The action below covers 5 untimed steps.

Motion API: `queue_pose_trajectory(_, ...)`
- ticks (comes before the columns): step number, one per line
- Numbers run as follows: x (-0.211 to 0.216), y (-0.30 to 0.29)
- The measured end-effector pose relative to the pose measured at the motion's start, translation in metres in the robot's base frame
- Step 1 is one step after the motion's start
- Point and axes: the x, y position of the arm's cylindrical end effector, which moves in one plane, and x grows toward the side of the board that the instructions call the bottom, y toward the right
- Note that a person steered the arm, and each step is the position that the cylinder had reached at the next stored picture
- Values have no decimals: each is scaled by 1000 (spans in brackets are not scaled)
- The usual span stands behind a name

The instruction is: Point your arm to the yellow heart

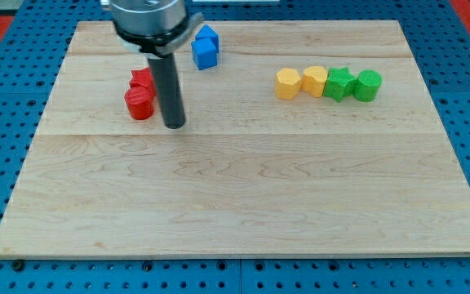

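Two yellow blocks lie side by side at the view's upper right. The right one is rounder and looks like the heart. The left one is more angular. My tip (174,125) rests on the wooden board (243,196) at the view's upper left, far to the left of both yellow blocks and slightly lower. It stands just right of a round red block (139,104) and touches no block.
A second red block (142,80) sits just above the round red one. Two blue blocks (206,49) lie near the top edge, right of the rod. A green star (339,83) and a rounder green block (368,85) continue the yellow row to the right.
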Motion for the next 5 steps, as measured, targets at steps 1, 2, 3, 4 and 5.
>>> queue_pose_trajectory(1,-41,33)
queue_pose_trajectory(2,-91,52)
queue_pose_trajectory(3,-132,74)
queue_pose_trajectory(4,-147,128)
queue_pose_trajectory(5,-139,186)
